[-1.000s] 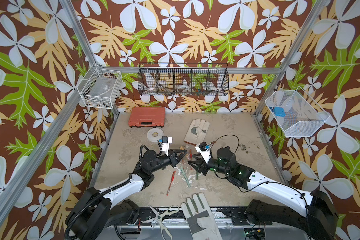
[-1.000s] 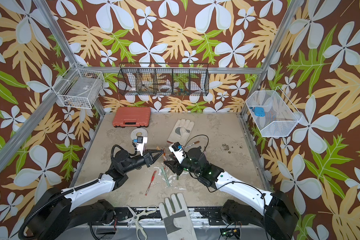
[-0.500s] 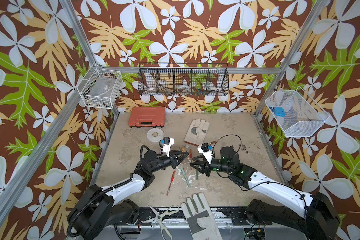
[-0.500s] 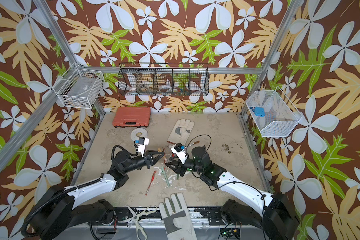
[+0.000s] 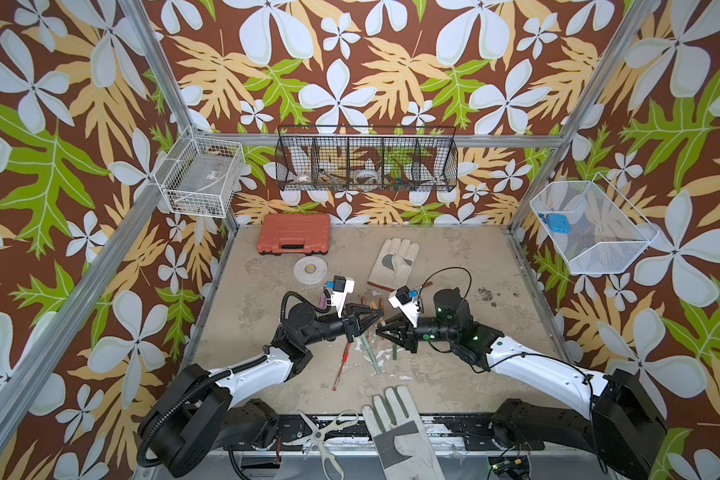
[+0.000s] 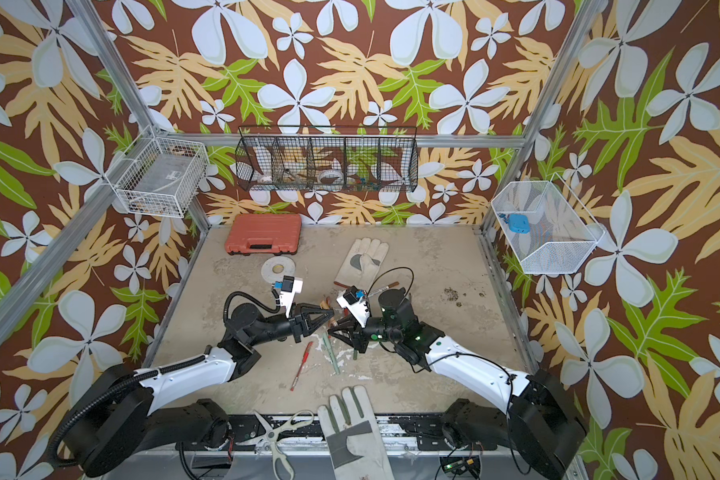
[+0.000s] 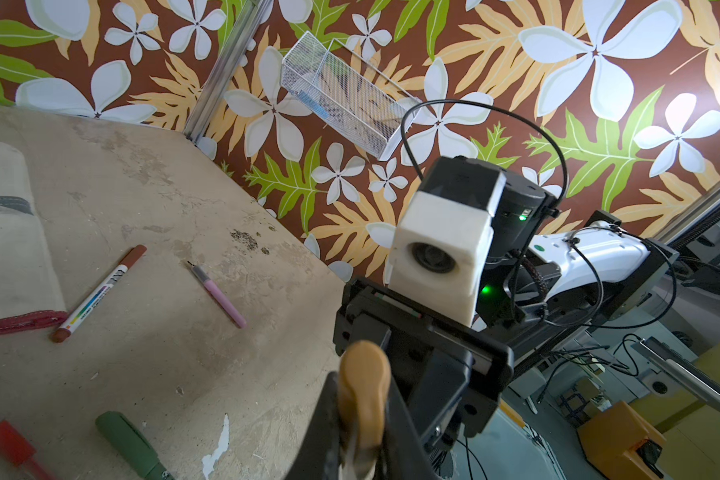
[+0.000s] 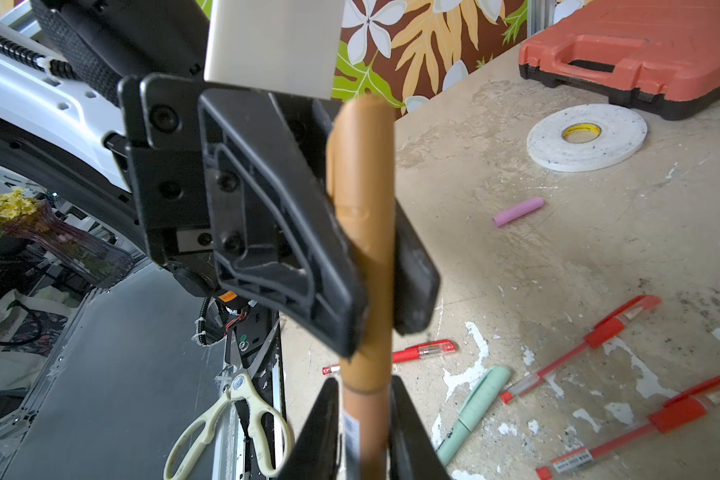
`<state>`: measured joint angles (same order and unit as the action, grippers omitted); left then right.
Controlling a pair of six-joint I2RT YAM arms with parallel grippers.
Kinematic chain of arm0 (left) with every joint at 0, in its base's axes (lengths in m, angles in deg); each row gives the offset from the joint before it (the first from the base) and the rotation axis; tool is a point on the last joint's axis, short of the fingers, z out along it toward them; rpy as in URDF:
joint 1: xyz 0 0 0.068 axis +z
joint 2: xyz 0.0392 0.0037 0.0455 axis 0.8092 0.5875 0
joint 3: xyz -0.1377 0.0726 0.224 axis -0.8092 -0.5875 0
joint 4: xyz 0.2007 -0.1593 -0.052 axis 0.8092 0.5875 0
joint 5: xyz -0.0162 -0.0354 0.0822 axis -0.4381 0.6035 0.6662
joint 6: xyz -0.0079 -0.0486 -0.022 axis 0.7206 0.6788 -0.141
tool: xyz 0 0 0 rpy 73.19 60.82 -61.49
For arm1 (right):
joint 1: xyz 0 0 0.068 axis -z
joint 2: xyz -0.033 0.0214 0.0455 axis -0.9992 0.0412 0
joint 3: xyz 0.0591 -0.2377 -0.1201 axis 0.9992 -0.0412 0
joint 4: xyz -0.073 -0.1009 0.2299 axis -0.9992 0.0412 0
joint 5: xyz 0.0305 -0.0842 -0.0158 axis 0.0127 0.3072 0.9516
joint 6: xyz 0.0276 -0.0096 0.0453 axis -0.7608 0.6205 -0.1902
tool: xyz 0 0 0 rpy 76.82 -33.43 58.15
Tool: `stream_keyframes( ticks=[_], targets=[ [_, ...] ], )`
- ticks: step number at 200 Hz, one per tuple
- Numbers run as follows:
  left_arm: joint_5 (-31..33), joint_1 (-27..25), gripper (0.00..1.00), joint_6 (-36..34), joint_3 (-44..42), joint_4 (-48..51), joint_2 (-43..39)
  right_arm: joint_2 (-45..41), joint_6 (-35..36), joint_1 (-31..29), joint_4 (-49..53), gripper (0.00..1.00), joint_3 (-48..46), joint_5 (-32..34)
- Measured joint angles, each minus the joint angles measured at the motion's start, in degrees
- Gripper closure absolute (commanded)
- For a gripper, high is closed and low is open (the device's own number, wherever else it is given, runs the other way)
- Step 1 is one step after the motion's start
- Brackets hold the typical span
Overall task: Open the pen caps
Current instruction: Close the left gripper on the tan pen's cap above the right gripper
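Observation:
Mid-table, a gold pen hangs between my two grippers. My left gripper [image 8: 381, 328] is shut on its cap [image 8: 362, 166], whose rounded end [image 7: 364, 386] pokes out between the jaws. My right gripper [image 8: 364, 395] is shut on the labelled barrel [image 8: 364, 428] just past the cap's seam. In both top views the left gripper [image 5: 376, 318] and the right gripper [image 5: 381, 329] meet tip to tip. On the table lie a mint pen [image 8: 474, 411], red pens [image 8: 582, 340], a loose pink cap [image 8: 518, 212], an uncapped pink pen [image 7: 221, 297], a brown-ended white marker [image 7: 98, 293] and a dark green pen [image 7: 129, 440].
An orange case [image 5: 294, 239] and a tape roll [image 5: 310, 269] lie at the back left, with a work glove [image 5: 393, 262] behind the grippers. Another glove [image 5: 400, 432] and scissors [image 5: 323, 436] lie at the front edge. Wire baskets [image 5: 366, 164] hang on the walls.
My right gripper has stayed near the left gripper's tip and narrowed its jaws onto the gold pen's barrel. The left gripper has kept its hold.

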<state>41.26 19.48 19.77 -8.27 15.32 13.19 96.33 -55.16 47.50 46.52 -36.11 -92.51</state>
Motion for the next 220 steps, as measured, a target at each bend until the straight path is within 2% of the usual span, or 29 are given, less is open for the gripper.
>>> stream_keyframes(
  ticks=[17,61,81,134,160,176,190,220],
  targets=[
    [-0.3,0.0,1.00,0.2,0.0,-0.3,0.3,0.1,0.0,0.0,0.0,1.00,0.0,0.1],
    [0.6,0.0,1.00,0.5,0.0,0.1,0.2,0.1,0.3,-0.7,0.8,1.00,0.3,2.5],
    [1.8,0.0,1.00,0.6,-0.1,0.9,-0.2,-0.4,1.0,-3.8,2.4,1.00,1.1,9.9],
    [7.2,0.2,1.00,-0.2,-1.2,5.0,-3.7,-0.6,3.4,-13.9,6.1,1.00,3.1,35.8],
    [8.0,0.8,1.00,0.0,-2.1,5.3,-4.2,1.0,4.6,-16.7,6.6,1.00,4.0,44.0],
    [8.0,1.2,1.00,0.7,-2.3,5.2,-3.7,1.7,4.9,-16.7,6.4,1.00,4.1,44.5],
    [7.5,1.7,1.00,1.1,-2.7,4.4,-3.3,1.9,5.0,-15.9,5.9,1.00,3.8,42.5],
    [5.6,3.4,1.00,3.1,-3.6,2.6,-2.9,2.1,4.4,-10.4,2.5,1.00,2.2,29.8]
  ],
)
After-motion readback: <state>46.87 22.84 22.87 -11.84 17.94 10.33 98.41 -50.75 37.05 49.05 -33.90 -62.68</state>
